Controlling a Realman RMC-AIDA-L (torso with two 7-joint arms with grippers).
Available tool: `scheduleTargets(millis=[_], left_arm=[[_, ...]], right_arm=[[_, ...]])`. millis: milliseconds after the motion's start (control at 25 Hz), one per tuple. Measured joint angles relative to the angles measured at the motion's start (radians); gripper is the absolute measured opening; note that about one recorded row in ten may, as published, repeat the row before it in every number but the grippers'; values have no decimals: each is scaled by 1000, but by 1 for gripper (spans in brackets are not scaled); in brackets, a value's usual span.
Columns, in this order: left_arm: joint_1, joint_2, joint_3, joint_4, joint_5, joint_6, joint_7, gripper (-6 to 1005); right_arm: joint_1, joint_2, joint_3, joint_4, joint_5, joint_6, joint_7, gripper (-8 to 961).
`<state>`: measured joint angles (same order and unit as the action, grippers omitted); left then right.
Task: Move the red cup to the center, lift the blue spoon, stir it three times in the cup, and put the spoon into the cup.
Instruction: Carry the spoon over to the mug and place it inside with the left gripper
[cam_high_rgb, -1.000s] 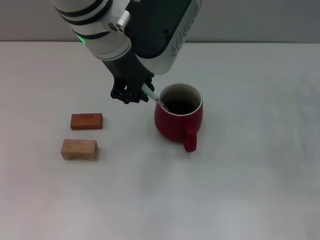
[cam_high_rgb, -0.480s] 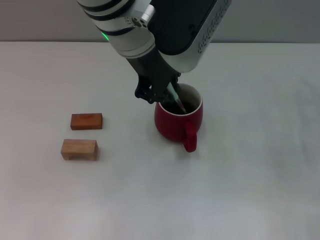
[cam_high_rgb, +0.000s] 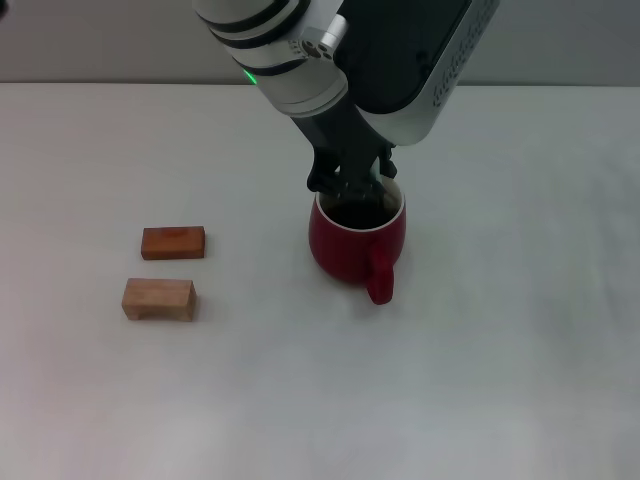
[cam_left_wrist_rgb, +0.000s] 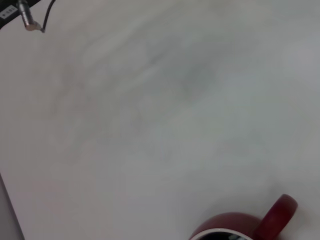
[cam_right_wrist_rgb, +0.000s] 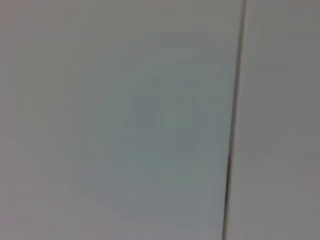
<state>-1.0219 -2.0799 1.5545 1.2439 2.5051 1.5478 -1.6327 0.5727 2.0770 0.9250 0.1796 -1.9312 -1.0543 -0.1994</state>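
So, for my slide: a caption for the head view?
Left gripper over the red cup mouth, two wooden blocks off to the left.

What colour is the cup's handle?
Dark red, like the red cup itself; the handle shows best in the head view.

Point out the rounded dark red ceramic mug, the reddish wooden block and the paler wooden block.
Rounded dark red ceramic mug (cam_high_rgb: 340, 252): head view, outer wall.
Reddish wooden block (cam_high_rgb: 173, 242): head view, top face.
Paler wooden block (cam_high_rgb: 158, 298): head view, front face.
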Motion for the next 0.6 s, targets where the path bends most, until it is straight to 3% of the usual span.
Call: scheduleTargets(millis=[600], left_arm=[[13, 0, -15, -3, 68, -53, -4, 150]], right_arm=[[-4, -2, 0, 1, 0, -12, 0, 43]])
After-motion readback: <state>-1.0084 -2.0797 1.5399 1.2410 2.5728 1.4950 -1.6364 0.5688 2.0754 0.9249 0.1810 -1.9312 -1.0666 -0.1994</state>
